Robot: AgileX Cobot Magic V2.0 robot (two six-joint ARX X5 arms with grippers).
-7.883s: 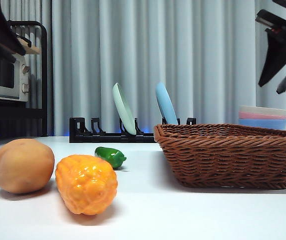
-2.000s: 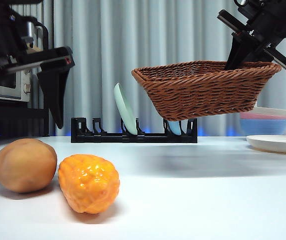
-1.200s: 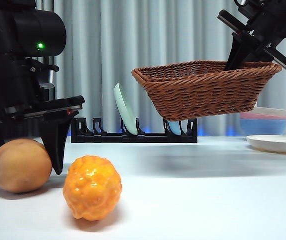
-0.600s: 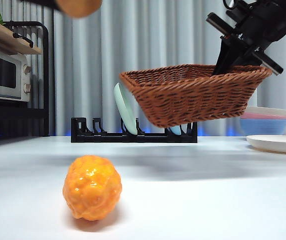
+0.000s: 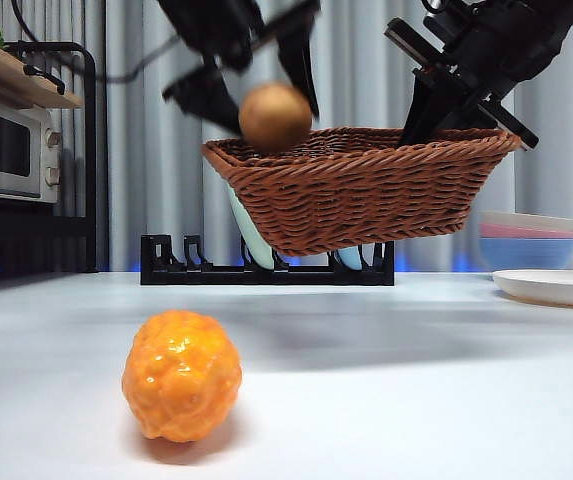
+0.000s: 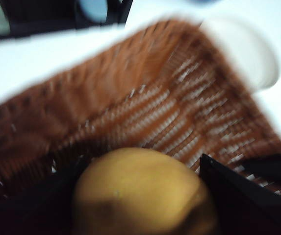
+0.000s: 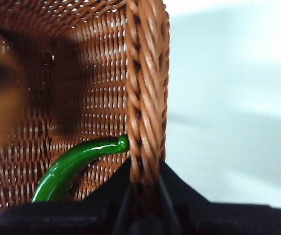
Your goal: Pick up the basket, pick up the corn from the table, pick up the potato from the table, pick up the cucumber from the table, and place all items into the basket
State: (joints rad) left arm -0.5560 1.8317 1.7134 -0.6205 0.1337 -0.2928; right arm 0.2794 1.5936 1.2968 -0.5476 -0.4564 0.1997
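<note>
The brown wicker basket (image 5: pixel 366 190) hangs in the air, tilted, its braided rim (image 7: pixel 147 98) pinched by my right gripper (image 7: pixel 145 205) at the upper right of the front view (image 5: pixel 461 95). The green cucumber (image 7: pixel 71 166) lies inside the basket. My left gripper (image 5: pixel 256 70) is shut on the tan potato (image 5: pixel 275 117) and holds it over the basket's left rim; the left wrist view shows the potato (image 6: pixel 140 196) between the jaws above the basket floor (image 6: pixel 145 107). The orange-yellow corn (image 5: pixel 181 375) lies on the white table, near left.
A black dish rack (image 5: pixel 266 270) with pale green and blue plates stands behind the basket. A microwave (image 5: pixel 11 150) on a shelf is at far left. Stacked bowls (image 5: pixel 526 240) and a white plate (image 5: pixel 551 285) sit at right.
My left gripper has carried the potato from the top left down and right to the basket's left rim. The basket has shifted slightly left and tilted.
</note>
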